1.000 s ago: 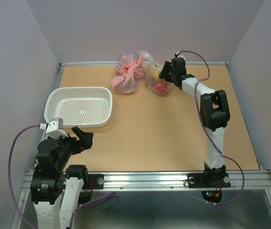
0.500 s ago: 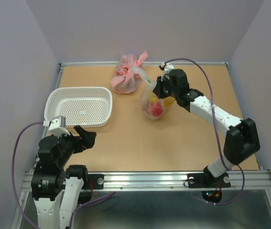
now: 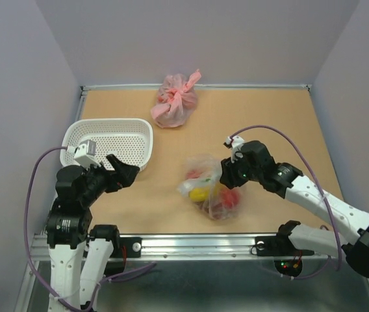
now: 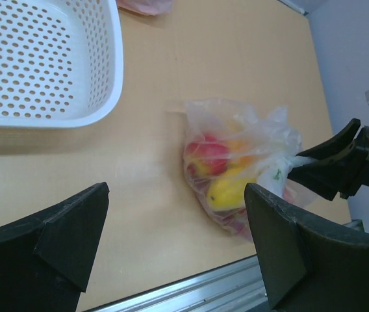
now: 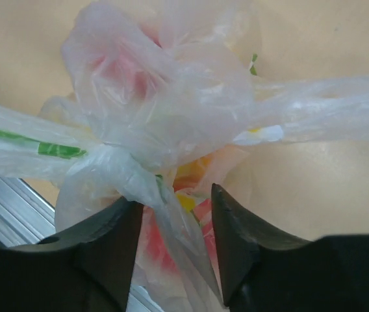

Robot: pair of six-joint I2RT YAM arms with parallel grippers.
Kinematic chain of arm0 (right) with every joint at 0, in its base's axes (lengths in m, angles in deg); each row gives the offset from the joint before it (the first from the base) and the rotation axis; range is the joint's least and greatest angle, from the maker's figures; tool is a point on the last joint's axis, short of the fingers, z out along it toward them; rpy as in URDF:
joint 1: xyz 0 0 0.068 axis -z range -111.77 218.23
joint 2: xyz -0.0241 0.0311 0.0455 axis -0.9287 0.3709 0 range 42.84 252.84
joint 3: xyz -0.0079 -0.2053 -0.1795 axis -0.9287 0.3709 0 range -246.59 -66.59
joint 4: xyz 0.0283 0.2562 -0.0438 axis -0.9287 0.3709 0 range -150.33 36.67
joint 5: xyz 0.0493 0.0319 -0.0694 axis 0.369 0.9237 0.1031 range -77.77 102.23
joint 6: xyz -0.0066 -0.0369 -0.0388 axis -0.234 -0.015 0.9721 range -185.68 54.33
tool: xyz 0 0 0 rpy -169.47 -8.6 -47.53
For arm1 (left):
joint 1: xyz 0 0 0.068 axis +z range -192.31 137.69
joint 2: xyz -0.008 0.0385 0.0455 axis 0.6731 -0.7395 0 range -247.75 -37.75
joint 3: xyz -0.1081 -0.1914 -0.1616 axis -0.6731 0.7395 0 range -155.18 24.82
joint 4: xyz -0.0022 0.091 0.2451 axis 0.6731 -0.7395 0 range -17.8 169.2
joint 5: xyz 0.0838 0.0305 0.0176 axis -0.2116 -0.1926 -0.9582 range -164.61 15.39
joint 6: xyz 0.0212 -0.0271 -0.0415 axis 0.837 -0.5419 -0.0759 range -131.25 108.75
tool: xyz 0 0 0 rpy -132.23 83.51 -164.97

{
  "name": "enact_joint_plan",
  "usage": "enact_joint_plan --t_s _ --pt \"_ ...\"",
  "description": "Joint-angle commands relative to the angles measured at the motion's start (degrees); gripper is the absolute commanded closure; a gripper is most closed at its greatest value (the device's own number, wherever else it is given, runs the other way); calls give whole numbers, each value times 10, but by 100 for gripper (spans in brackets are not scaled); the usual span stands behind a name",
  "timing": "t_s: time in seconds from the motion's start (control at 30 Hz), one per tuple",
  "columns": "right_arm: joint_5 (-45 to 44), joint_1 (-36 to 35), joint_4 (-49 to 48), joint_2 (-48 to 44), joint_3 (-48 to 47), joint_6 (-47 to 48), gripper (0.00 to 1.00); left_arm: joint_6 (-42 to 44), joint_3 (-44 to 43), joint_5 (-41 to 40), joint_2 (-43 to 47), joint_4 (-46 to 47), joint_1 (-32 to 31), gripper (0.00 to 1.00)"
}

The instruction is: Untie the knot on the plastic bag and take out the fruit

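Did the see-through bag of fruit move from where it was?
Yes. The plastic bag was right beside the pink bag, which stayed put. It has come forward and now lies close to the front rail.

You'll find no readable text, label or number anywhere. The plastic bag (image 5: pixel 165 123) carries a green streak (image 5: pixel 54 149), possibly printing, but it's too crumpled and blurred for you to read.

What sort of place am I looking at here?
Probably a robotics test bench: plain walls box in a board table, and a left arm and right arm are bolted to a metal rail at its edge.
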Motion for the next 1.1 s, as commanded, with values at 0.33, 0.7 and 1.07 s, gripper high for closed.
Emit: enact_joint_plan --t_s 0.33,0.7,1.07 --pt "-83 -2 90 -59 -77 -117 28 -80 -31 18 -162 204 -144 4" --pt "-172 -2 181 -125 -55 -241 26 -110 -214 -257 -451 209 -475 4" --pt "-141 -2 203 -173 22 -292 26 -145 -335 -362 -643 182 -569 4"
